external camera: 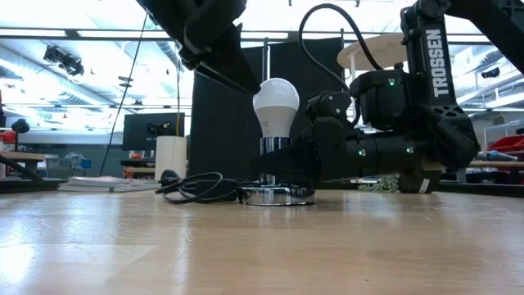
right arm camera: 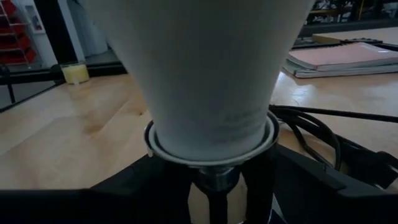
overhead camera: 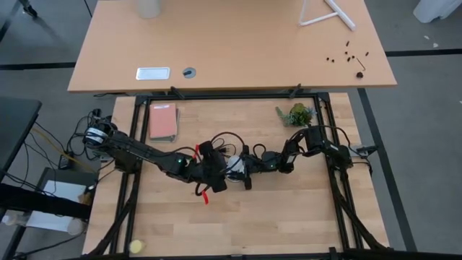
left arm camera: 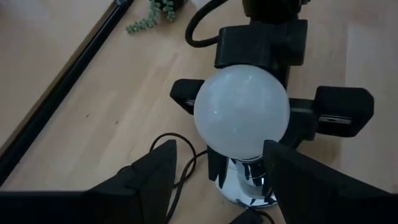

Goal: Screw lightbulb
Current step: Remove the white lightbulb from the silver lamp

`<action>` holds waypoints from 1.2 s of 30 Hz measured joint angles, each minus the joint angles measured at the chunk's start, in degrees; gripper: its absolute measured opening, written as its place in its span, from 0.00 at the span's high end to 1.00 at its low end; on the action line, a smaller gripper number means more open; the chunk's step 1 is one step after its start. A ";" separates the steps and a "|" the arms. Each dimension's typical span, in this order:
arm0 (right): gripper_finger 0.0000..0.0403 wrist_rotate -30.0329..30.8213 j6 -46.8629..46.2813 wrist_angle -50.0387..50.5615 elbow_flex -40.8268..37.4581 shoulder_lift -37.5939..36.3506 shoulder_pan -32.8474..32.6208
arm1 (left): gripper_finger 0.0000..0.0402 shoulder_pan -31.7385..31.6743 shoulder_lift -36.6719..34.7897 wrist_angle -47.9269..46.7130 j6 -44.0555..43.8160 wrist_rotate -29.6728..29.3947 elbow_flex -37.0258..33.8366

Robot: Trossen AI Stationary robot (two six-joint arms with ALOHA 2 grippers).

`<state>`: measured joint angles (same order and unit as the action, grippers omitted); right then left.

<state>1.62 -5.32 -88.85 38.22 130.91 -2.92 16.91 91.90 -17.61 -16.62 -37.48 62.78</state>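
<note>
The white lightbulb [external camera: 275, 105] stands upright, its screw end in the neck of the round silvery socket [external camera: 276, 195], which rests on the table near its middle. The bulb also shows in the high view [overhead camera: 233, 167]. My left gripper [left arm camera: 217, 152] is open above the bulb, pointing down, one finger on either side of the globe without touching it. My right gripper [external camera: 282, 168] lies low over the table, to the right of the bulb, and is closing on the socket just under the bulb. My right gripper has the socket's chrome neck [right arm camera: 214, 180] between its two fingers, just below the bulb's narrow end. The fingers come in level from the table's right side. The socket's base stays flat on the table and the bulb stands upright above the fingers.
The socket's black cord [external camera: 196, 184] lies coiled on the table left of the socket. A pink notebook [overhead camera: 162, 121] and a small green plant [overhead camera: 296, 114] lie toward the far edge. A yellow cylinder [overhead camera: 136, 246] sits at the near left corner.
</note>
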 joint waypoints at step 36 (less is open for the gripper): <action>0.53 -4.25 -0.17 1.52 -0.24 -0.94 1.32 | 0.39 -8.04 0.02 -23.26 2.95 25.14 14.22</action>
<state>-2.63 -5.49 -87.33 37.98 129.97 -1.60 8.86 91.92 -40.86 -13.67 -12.34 77.01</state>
